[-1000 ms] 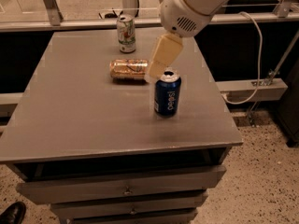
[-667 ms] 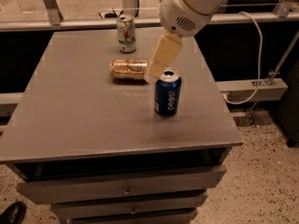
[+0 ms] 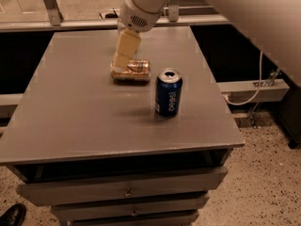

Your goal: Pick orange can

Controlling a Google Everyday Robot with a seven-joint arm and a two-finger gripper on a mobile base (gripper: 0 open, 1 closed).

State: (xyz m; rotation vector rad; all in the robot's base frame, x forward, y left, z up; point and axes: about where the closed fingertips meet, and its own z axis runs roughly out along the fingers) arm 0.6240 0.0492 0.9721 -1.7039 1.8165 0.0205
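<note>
The orange can (image 3: 135, 71) lies on its side near the middle of the grey table (image 3: 80, 112), golden and shiny with pale markings. My gripper (image 3: 119, 66) comes down from the white arm (image 3: 141, 4) above and reaches the can's left end, overlapping it in the view. Whether it touches the can does not show. The blue Pepsi can (image 3: 169, 92) stands upright just right of and in front of the orange can.
The table has drawers (image 3: 127, 185) along its front. A metal rail (image 3: 66, 23) runs behind the table. A white cable (image 3: 251, 91) and a ledge are on the right, above speckled floor. A dark shoe (image 3: 13, 214) is at the bottom left.
The gripper has shifted from the orange can's right end to its left end. The white-and-green can at the back no longer shows.
</note>
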